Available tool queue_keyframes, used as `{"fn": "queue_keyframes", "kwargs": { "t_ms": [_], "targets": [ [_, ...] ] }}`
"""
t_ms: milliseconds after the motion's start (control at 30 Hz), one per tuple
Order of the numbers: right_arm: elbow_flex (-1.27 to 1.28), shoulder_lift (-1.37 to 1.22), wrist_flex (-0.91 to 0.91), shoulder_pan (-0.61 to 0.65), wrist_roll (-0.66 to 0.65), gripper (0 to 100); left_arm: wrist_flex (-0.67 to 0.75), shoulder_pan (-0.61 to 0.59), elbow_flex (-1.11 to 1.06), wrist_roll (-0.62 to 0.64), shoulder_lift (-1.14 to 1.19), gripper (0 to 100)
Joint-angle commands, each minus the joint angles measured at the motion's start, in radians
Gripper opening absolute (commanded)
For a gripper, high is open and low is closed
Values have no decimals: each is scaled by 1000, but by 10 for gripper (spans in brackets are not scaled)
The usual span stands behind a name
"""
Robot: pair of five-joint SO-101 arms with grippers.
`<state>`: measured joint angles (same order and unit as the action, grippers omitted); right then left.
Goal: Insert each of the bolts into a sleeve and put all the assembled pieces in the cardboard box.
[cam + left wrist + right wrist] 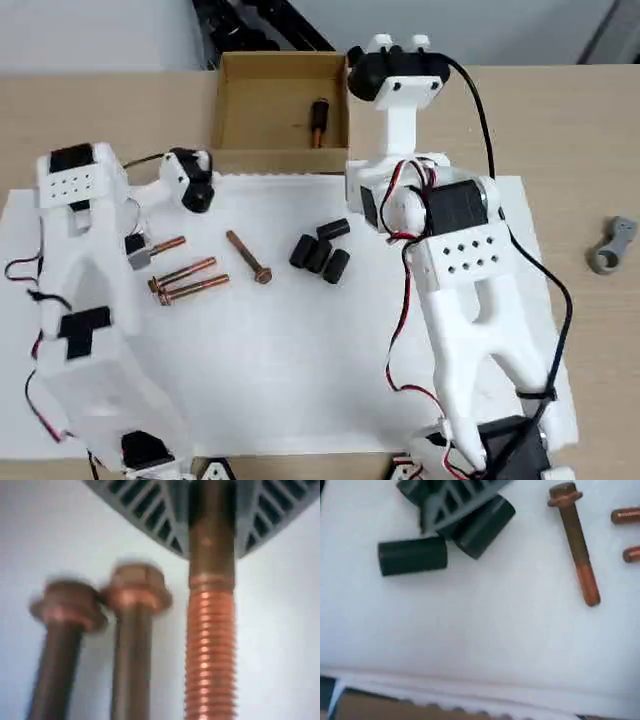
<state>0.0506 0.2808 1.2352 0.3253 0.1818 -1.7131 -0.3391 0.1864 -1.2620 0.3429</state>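
Left fingers (140, 250) are closed tight on the plain shank of 1 bolt (210, 630). Its head is hidden between them, and its threaded end points toward the middle of the white sheet (300, 380) that covers the surface (590, 150). Just beside it, nearer the arm bases, 2 loose bolts (190, 280) lie side by side, roughly parallel to the held one, with their heads toward the left arm. A 4th bolt (248, 256) lies alone closer to the middle, slanted, its head nearest the arm bases.

To the right of it are 4 black sleeves (320, 255). 3 are bunched together and 1 lies just beyond them. The right arm (460, 260) stretches over the right side of the sheet, with its wrist near the sleeves. It grips nothing. Off the sheet, on the bare surface at the right, lies a grey part (612, 245).

Farthest off, the open box (230, 100) stands against the far edge of the sheet. Inside it, near the right wall, lies 1 assembled piece (319, 122), a bolt seated in a sleeve.
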Motion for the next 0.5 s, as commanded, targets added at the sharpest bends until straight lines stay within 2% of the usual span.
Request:
{"fn": "queue_keyframes", "kwargs": {
  "t_ms": [0,200,333,467],
  "targets": [
    [12,41,-7,-7,15,129,-41,0,-30,-68,-190,7],
    [34,41,-8,-13,15,129,-43,32,-234,-192,-460,7],
    [41,41,-27,-13,15,129,-41,110,-409,-275,-620,6],
    [68,41,-65,-31,15,129,-38,187,-516,-347,-671,6]
  ]
}}
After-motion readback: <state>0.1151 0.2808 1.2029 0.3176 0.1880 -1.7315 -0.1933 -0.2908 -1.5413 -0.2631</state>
